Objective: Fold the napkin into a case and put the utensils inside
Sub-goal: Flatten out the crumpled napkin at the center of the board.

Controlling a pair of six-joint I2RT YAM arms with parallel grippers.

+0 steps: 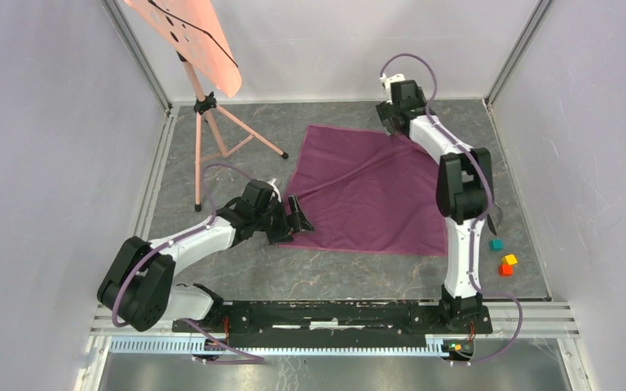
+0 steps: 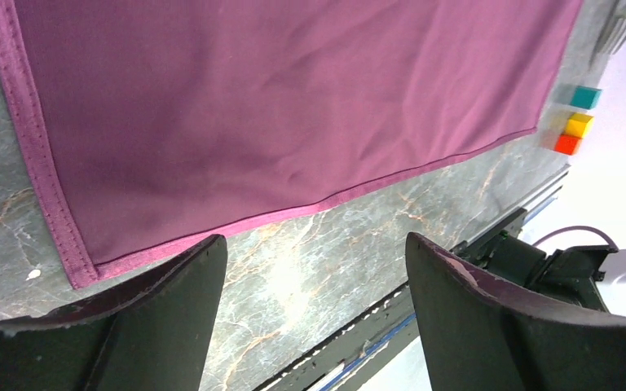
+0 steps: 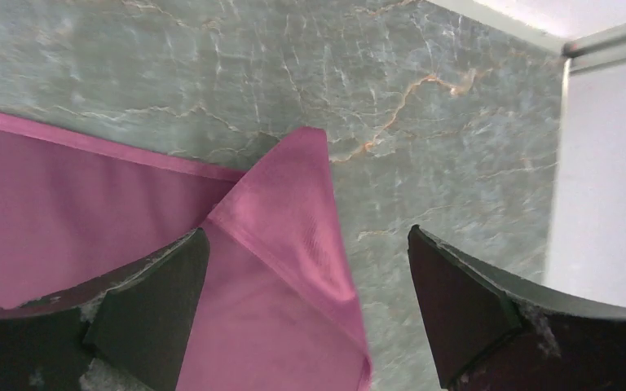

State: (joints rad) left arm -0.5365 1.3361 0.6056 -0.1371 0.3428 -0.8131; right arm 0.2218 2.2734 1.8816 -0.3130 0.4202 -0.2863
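- Two end effectors gape: left end effector (image 2: 316, 252) at napkin (image 1: 367, 195) left corner, right end effector (image 3: 308, 244) over its flipped far corner.
- Napkin lies spread on tabletop (image 1: 334, 273).
- Looks soft, light, limp; best pinched at a hemmed corner.

The napkin (image 1: 367, 199) is a plain plum-maroon cloth with stitched hems, spread nearly flat on the marbled grey counter (image 1: 334, 273), set askew to its edges; a soft diagonal crease runs across it; its far right corner (image 3: 293, 212) is turned over into a small triangular flap; a silvery fork (image 2: 622, 23) lies just beyond the napkin's right edge, only its tines visible.
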